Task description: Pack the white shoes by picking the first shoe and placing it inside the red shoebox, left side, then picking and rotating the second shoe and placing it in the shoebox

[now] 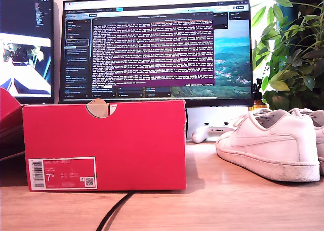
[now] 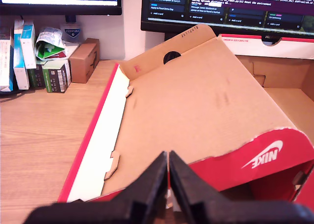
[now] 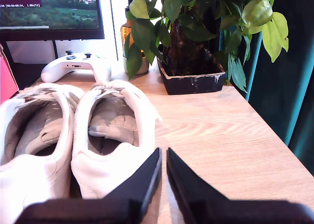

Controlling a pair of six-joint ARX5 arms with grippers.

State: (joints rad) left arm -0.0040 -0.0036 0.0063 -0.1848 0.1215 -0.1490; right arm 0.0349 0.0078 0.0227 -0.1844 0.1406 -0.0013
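Standing at the exterior view's left, the large red cardboard shoebox (image 1: pixel 106 140) faces two white leather sneakers (image 1: pixel 263 145) at its right; my first gripper (image 2: pixel 168 185) and my second gripper (image 3: pixel 163 177) are both closed, empty.

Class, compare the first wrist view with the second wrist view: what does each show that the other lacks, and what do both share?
Only the first wrist view shows the red cardboard shoebox lid, brown inside up, and small cartons by the wall. Only the second shows the pair of white leather sneakers, a white game controller and a potted plant. Both show the wooden desk, a monitor, and a black gripper, my first gripper and my second gripper, each nearly closed on nothing.
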